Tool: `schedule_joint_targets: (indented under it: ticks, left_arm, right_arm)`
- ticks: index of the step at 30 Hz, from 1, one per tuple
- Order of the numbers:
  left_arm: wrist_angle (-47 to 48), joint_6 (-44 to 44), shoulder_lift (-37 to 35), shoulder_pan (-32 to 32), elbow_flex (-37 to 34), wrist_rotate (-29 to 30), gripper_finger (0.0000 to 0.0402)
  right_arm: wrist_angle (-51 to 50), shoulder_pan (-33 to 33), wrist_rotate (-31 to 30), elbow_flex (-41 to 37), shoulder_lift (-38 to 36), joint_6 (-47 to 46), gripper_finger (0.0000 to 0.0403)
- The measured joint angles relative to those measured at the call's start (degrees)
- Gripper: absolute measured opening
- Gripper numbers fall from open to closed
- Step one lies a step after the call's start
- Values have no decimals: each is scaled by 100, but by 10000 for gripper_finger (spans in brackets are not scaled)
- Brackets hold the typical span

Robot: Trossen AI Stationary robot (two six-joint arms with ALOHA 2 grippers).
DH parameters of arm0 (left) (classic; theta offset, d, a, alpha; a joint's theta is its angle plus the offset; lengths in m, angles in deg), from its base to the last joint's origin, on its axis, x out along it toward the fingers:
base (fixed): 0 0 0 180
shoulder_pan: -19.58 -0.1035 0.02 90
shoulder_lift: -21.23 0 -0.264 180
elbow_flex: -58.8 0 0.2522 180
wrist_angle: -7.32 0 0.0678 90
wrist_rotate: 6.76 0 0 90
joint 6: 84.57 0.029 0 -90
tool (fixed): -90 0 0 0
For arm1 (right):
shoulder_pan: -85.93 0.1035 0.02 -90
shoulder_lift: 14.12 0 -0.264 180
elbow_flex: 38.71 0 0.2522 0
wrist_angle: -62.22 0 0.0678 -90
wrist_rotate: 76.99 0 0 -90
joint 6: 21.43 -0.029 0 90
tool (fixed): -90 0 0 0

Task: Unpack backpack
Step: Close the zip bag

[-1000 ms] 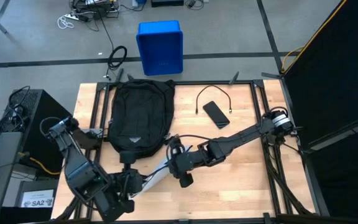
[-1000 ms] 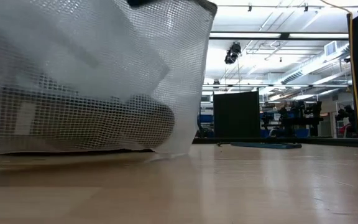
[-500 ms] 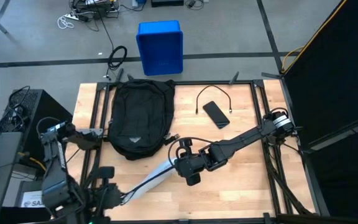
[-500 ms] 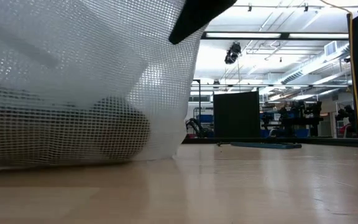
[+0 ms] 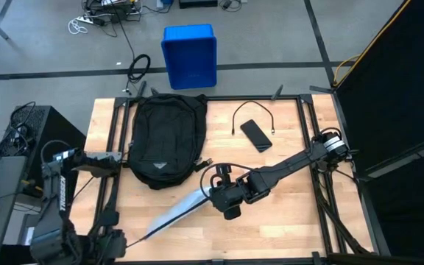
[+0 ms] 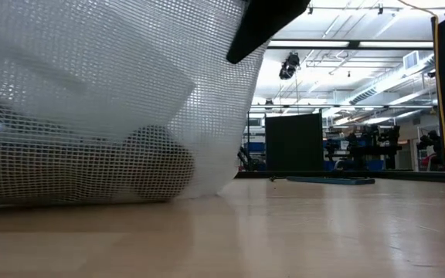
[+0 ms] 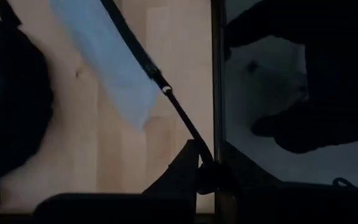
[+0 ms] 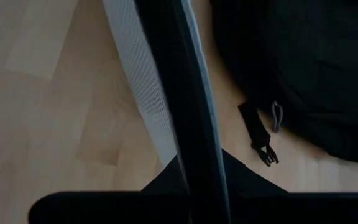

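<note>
The black backpack (image 5: 166, 138) lies flat at the table's far left. A white mesh pouch (image 5: 182, 210) with a black strip along one edge stretches slantwise across the near middle. A dark rounded thing (image 6: 157, 158) shows inside it. My right gripper (image 5: 217, 196) is shut on the pouch's right end. My left gripper (image 5: 120, 240), near the table's near-left edge, is shut on a thin black cord (image 7: 179, 115) that runs off the pouch's other end. The pouch's lower side (image 6: 91, 202) rests on the table. My left gripper pinches the thin black cord's free end (image 7: 201, 163) between its two fingers. The fingers slant down from the near left, along the cord. The cord runs straight and taut from the fingers up to the pouch's black edge (image 7: 129, 37). My right gripper pinches the pouch's black edge strip (image 8: 194, 146) between its two fingers at the pouch's right end. It comes slanting down from the right, with the strip running on along the fingers. That end is raised; the white mesh (image 8: 143, 87) hangs beside the strip.
A black phone (image 5: 256, 135) and a thin black cable (image 5: 250, 110) lie at the far right. A strap buckle (image 8: 263, 140) of the backpack lies beside the pouch. A blue bin (image 5: 190, 55) stands on the floor beyond the far edge. Bare wood lies at the near right.
My left gripper has gone toward the table's near-left corner, away from my right gripper, and has turned. The cord has drawn taut and the pouch has stretched out slantwise between the two grippers. My right gripper has tipped downward, nearly in place.
</note>
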Motion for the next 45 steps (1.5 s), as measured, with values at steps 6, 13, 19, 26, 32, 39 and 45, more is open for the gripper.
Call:
schedule_joint_targets:
  ticks: [6, 13, 19, 26, 32, 39, 45]
  left_arm:
    - [-10, -147, 209, 121, 0, -100, 0]
    - [-278, 425, 805, 115, 1, 452, 0]
    - [-1007, 1376, 1512, 50, 2, 854, 0]
    - [-1782, 2358, 1974, -245, 0, 856, 0]
    - [-2911, 3149, 2004, -677, -640, 401, 0]
    - [-2766, 2283, 1958, -1101, -1868, 1213, 0]
    - [-4279, 2047, 1460, -1237, -3098, 1702, 0]
  right_arm:
    - [-427, 3, 44, 2, 0, -246, 0]
    - [-848, 89, 342, 0, 0, -541, 0]
    - [-933, 330, 526, -2, 0, -689, 0]
    - [-1251, 424, 492, -2, 0, -881, 0]
    - [-1459, 416, 479, -2, 0, -1000, 0]
    - [-1563, 407, 468, -2, 2, -1084, 0]
    - [-2023, 433, 455, -2, 2, -1540, 0]
